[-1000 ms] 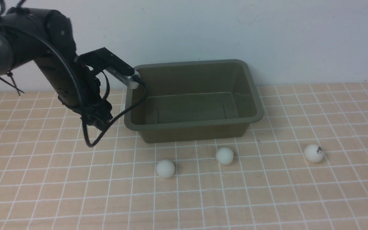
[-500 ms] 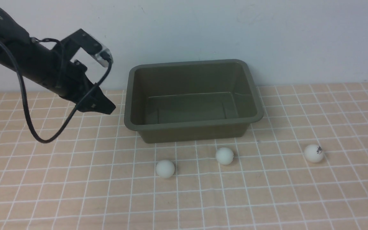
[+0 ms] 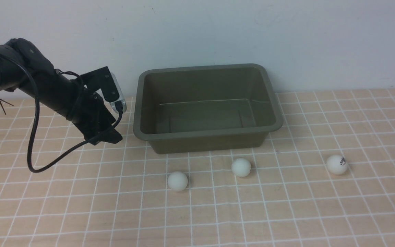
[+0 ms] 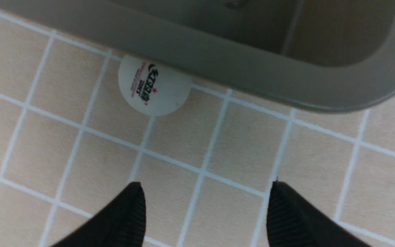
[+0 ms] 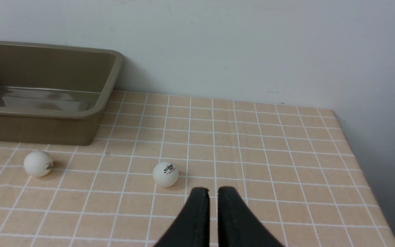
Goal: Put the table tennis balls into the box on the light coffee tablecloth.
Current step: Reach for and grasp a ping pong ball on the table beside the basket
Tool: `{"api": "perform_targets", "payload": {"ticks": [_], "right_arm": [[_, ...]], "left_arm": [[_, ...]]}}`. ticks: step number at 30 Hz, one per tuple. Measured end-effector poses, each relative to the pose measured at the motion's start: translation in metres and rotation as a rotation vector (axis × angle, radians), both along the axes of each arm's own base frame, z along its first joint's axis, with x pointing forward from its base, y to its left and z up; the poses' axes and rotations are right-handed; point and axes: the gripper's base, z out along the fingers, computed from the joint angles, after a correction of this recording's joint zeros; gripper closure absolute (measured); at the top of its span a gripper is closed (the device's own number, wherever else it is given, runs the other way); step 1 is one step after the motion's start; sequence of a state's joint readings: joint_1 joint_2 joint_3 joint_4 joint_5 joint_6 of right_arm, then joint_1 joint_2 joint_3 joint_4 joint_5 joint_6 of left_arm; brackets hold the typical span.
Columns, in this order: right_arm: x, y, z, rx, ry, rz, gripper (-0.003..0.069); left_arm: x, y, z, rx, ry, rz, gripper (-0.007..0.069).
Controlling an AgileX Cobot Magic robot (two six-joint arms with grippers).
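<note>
Holding my left fingers (image 4: 125,219) wide above the marked ball (image 4: 153,87) tucked under the box (image 4: 238,73) rim on the tablecloth (image 4: 238,137), I should straddle it squarely, clear of that rim.

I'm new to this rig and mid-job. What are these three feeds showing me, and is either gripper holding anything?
This is a two-armed robot at a table. The wide picture looks forward from between the arms, and only the left arm shows there. The other two pictures come from a camera on each wrist, looking past the black fingers. On the checked tablecloth stands the green box, which is empty. In front of it lie the left ball, middle ball and right ball. A fourth ball rests against the box's outer wall, ahead of the left gripper, which is open and empty. The right gripper is shut on nothing.
</note>
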State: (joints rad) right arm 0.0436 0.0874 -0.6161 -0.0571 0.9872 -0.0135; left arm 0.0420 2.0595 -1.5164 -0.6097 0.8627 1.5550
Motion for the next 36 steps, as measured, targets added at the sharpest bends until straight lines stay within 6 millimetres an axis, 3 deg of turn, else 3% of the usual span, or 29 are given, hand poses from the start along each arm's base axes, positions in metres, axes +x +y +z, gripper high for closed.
{"api": "perform_targets", "payload": {"ticks": [7, 17, 24, 36], "right_arm": [[0.000, 0.000, 0.000, 0.000, 0.001, 0.000, 0.0626], [0.000, 0.000, 0.000, -0.004, 0.001, 0.000, 0.0626], [0.000, 0.000, 0.000, -0.006, 0.001, -0.001, 0.0626], [0.000, 0.000, 0.000, -0.007, 0.001, -0.002, 0.0626]], "left_arm": [[0.013, 0.009, -0.018, -0.053, -0.108, -0.048, 0.0232], [0.024, 0.029, -0.036, -0.283, -0.209, -0.022, 0.0232], [0.029, 0.023, -0.049, -0.333, -0.189, 0.032, 0.0232], [0.034, 0.008, -0.053, -0.267, -0.220, 0.052, 0.0232]]}}
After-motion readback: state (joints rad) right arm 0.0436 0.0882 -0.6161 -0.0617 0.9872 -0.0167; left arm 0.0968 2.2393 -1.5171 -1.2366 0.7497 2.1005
